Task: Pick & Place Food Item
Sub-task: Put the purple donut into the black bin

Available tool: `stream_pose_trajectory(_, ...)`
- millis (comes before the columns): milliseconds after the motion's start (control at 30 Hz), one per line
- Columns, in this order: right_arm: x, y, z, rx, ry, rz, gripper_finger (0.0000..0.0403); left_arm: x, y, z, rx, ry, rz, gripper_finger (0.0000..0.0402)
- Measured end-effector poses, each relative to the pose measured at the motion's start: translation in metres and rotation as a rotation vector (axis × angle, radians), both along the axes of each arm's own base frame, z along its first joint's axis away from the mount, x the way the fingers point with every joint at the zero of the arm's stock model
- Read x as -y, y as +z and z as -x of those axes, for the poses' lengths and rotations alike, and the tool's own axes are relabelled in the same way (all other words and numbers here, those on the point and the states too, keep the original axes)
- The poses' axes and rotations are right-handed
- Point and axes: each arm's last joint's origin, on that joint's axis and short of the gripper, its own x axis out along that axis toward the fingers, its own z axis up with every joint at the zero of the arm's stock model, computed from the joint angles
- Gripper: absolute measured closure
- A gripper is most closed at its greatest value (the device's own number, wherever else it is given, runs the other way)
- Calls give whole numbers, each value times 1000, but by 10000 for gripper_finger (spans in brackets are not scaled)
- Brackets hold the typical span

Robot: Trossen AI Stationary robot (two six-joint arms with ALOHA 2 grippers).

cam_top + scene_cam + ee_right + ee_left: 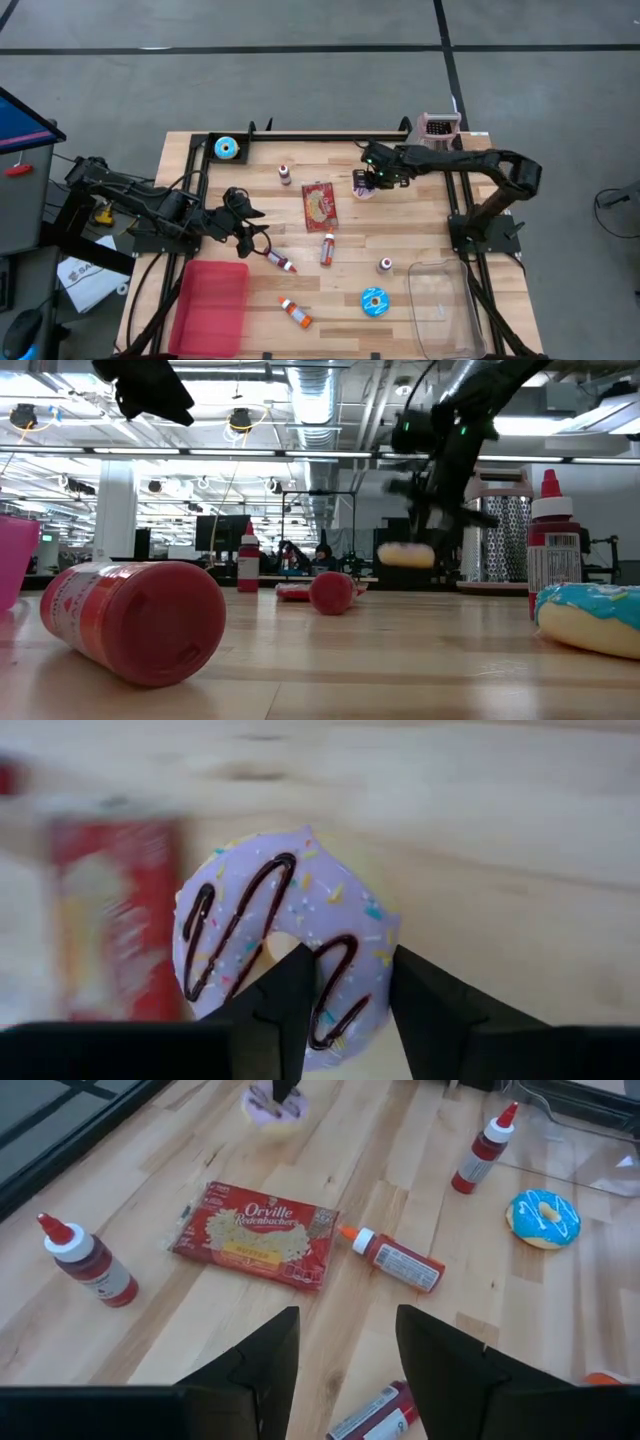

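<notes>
Wooden table (420,235), purple donut (285,945) gripped.

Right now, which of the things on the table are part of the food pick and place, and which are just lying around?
In the job:
- purple donut, clamped in the right gripper, lifted off the table
- clear bin, possibly the drop spot

Lying about:
- popcorn bag
- red sauce bottles, e.g.
- blue donuts
- pink bin
- left gripper, open, waiting
</notes>
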Motion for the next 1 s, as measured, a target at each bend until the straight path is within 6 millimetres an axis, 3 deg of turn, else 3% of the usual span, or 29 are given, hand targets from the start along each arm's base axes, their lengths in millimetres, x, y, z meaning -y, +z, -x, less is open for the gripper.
stream_pose_trajectory(267,-50,48,-9,282,77,35,282,3,9,-8,123,-3,150,226)
stream_pose_trajectory(533,-90,65,-22,452,126,-12,283,-6,14,-18,247,174,465,166)
stream_pose_trajectory(800,-107,88,-37,507,167,54,287,-10,12,-43,322,215,719,130)
stream_pose_trajectory(1000,-110,94,-47,507,194,73,287,-14,9,-63,391,221,741,125)
